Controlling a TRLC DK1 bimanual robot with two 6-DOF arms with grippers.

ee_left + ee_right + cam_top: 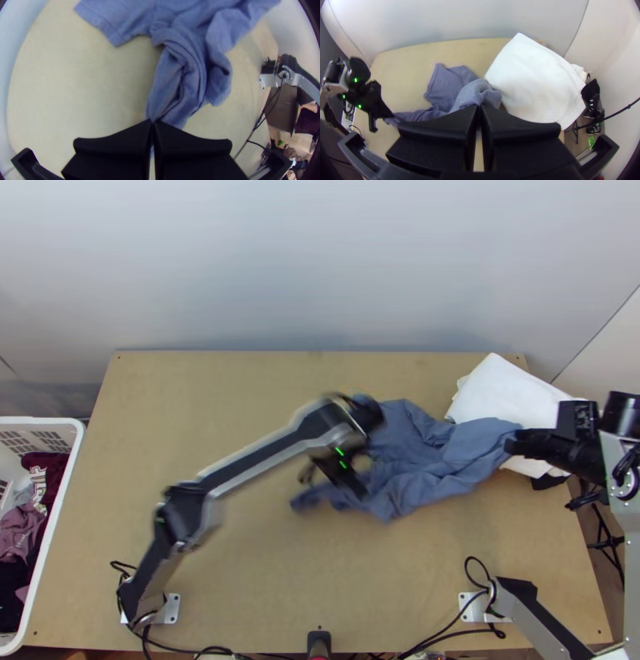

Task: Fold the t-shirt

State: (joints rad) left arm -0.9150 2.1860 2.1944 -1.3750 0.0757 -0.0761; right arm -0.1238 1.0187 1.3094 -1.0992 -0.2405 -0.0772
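A white plastic laundry basket (42, 420) is standing at the frame's left edge; near the centre, the black left gripper (364, 494) is pinching the bunched blue-grey fabric t-shirt (424, 472), fingers closed; the shirt is stretching right of centre, where the black right gripper (512, 442) is clamping its right end; a white cloth (504, 392) is lying upper right.
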